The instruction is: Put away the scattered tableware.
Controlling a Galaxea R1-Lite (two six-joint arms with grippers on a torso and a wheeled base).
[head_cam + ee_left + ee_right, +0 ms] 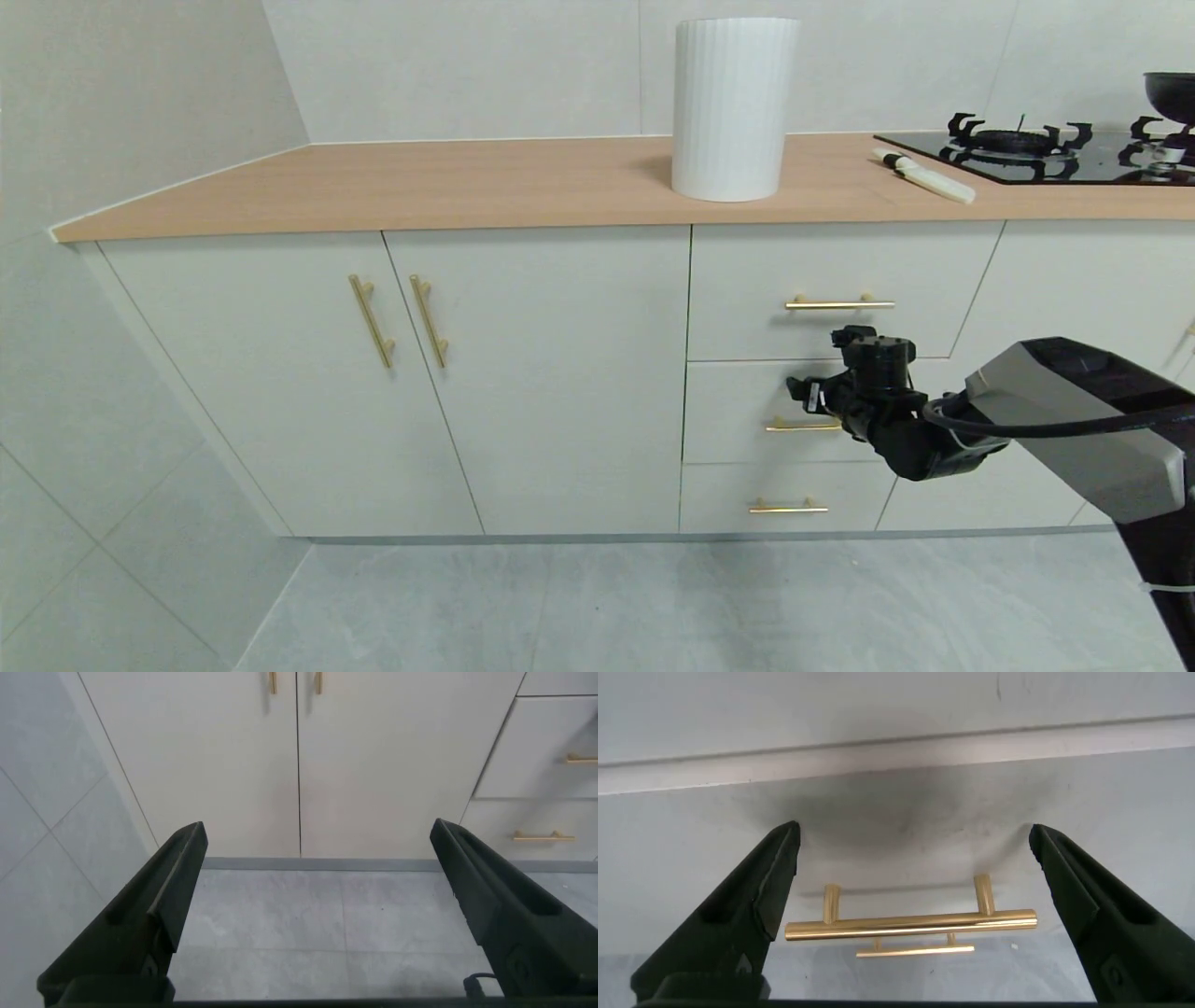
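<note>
Right gripper (912,840) sits at the middle drawer handle (910,922), jaws wide apart and gripping nothing. Left gripper (318,835), equally wide and empty, faces the floor (308,915) by the cabinet doors (392,756).

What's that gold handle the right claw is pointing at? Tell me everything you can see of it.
The middle drawer handle is a slim, round, shiny gold bar, metal by its look. It lies level and stands off the pale drawer front on two short posts. The open right claw faces it, and nothing touches it.
</note>
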